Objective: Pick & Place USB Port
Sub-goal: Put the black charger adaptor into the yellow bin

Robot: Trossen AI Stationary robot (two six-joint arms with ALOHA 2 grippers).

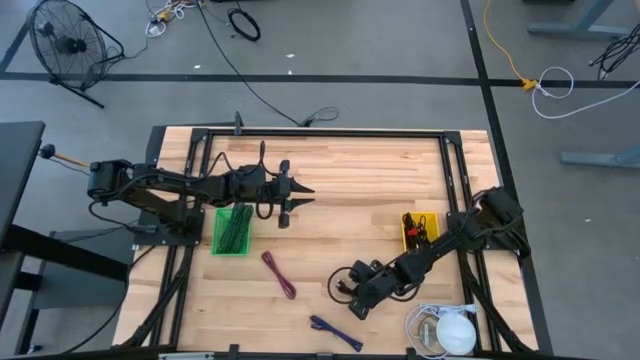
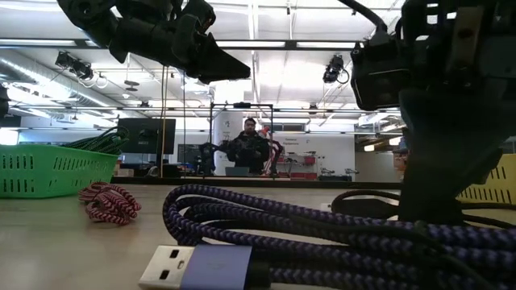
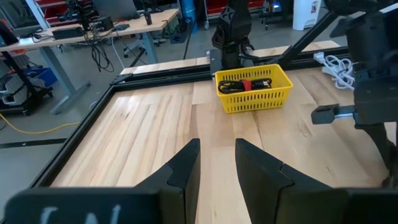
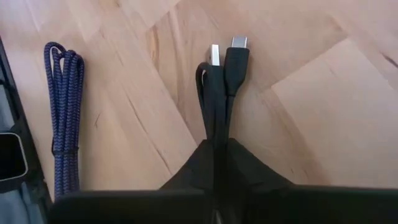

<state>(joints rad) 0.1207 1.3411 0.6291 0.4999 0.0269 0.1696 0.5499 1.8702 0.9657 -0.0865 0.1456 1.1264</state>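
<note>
A bundled black USB cable [image 4: 217, 93] sits in my shut right gripper [image 4: 217, 146], near the table's near edge [image 1: 352, 290]. A purple braided cable [image 1: 335, 332] lies coiled nearer the edge, its plug [image 2: 201, 266] flat on the wood. A red cable [image 1: 280, 275] lies to the left. A yellow basket [image 1: 420, 230] holds black cables, and a green basket [image 1: 232, 230] holds green ones. My left gripper [image 1: 292, 200] hovers open above mid-table, touching nothing. My right gripper pinches the black cable bundle [image 4: 216, 127] between its two fingers, which lie along the strands. The two plug ends [image 4: 238, 46] stick out past the fingertips. A loop of the cable [image 2: 367, 201] lies low at table level beside the gripper.
A white coiled cable [image 1: 445, 330] lies by the near right corner. Bare wood spreads between the two baskets [image 3: 155, 124]. Dark frame rails [image 1: 330, 133] run along the table's far and side edges. A person [image 2: 251, 149] sits far behind the table.
</note>
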